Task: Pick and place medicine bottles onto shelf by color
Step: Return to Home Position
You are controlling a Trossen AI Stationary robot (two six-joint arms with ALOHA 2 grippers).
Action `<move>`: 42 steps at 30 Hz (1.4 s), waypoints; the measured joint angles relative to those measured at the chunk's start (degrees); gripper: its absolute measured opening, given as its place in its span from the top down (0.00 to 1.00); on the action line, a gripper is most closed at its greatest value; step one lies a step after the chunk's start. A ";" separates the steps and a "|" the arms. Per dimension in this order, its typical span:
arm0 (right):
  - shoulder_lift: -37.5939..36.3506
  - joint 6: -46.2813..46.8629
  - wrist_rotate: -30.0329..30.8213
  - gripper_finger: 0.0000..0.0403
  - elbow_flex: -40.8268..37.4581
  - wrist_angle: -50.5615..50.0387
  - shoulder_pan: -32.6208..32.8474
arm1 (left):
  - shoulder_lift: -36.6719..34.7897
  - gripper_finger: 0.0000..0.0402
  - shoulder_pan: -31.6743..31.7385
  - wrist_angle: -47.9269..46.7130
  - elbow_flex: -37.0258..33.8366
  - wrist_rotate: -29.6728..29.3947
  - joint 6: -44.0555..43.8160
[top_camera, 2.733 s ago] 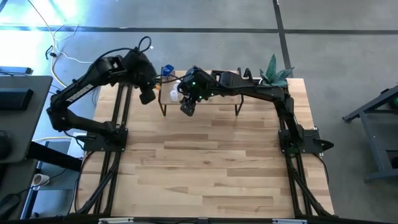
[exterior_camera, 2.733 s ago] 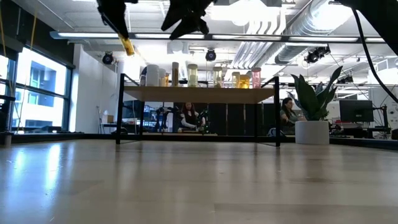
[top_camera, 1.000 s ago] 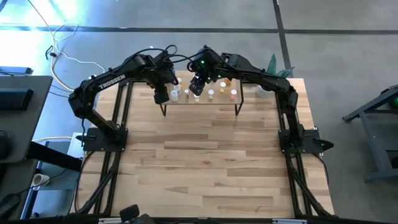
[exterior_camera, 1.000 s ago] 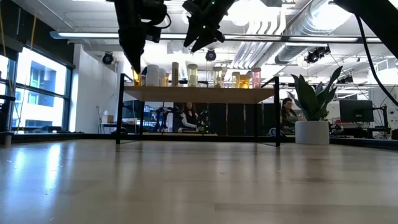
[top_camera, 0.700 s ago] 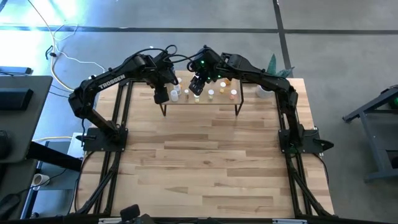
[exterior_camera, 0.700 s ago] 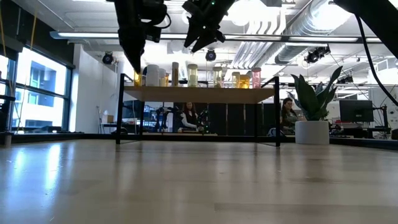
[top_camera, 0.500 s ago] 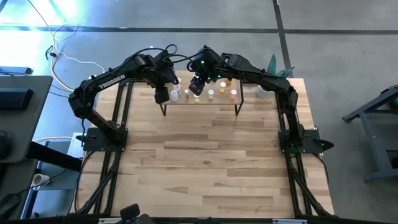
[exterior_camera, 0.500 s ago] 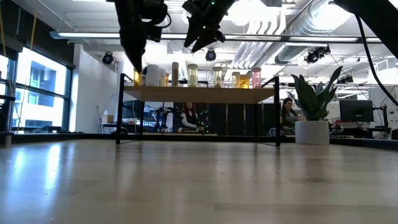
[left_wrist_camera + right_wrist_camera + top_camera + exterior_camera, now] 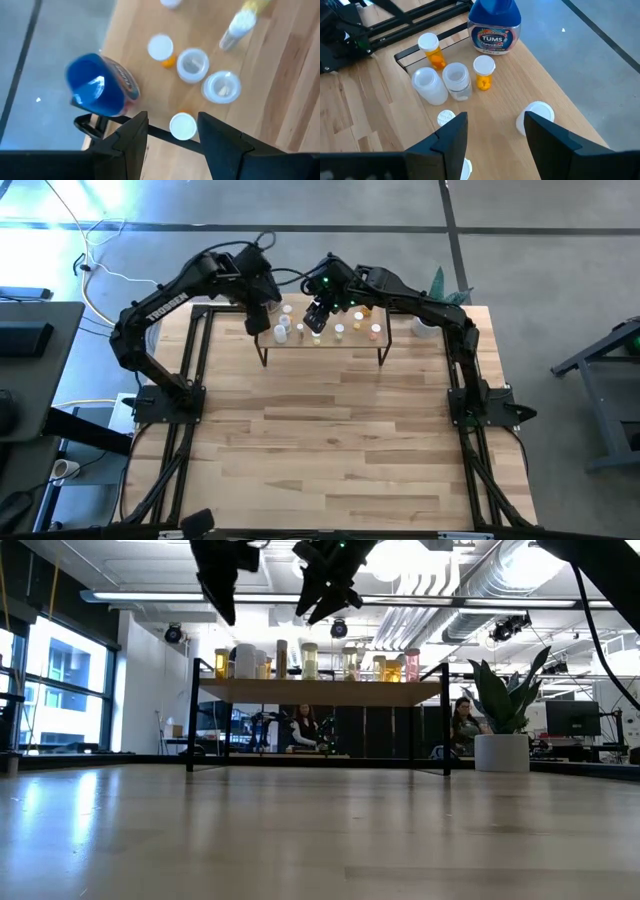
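1. My left gripper (image 9: 256,318) hangs over the left end of the shelf (image 9: 350,343), pointing down, fingers apart and empty. It has risen clear of the bottles since half a second ago.
2. The bottles (image 9: 308,661) stand upright along the shelf, caps up, the blue-topped one (image 9: 495,24) at its left end.
3. My right gripper (image 9: 316,318) hovers over the shelf's middle, tilted down, spread and empty, unmoved since a second ago.

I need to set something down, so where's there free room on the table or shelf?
The table in front of the shelf is wide bare wood. The shelf is crowded: bottles line it, thickest at the left end by the blue-topped bottle, and the left gripper and right gripper hang open above it.
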 joint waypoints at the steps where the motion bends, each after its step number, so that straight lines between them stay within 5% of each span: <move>1: 0.02 0.00 0.00 0.54 0.00 0.00 0.02 | -0.13 0.59 0.00 -0.48 1.17 0.13 -0.88; 12: -1.40 -2.43 -1.70 0.54 -0.02 -0.05 1.64 | -12.04 0.59 -1.28 1.62 -0.86 8.00 -10.10; 28: -2.67 -3.24 -1.86 0.54 -0.02 8.83 8.31 | -49.94 0.59 -20.64 39.15 -48.12 7.88 -29.94; 42: -2.67 7.75 -0.42 0.54 -0.02 7.10 11.47 | -71.88 0.59 -30.15 62.34 -78.68 6.61 -32.79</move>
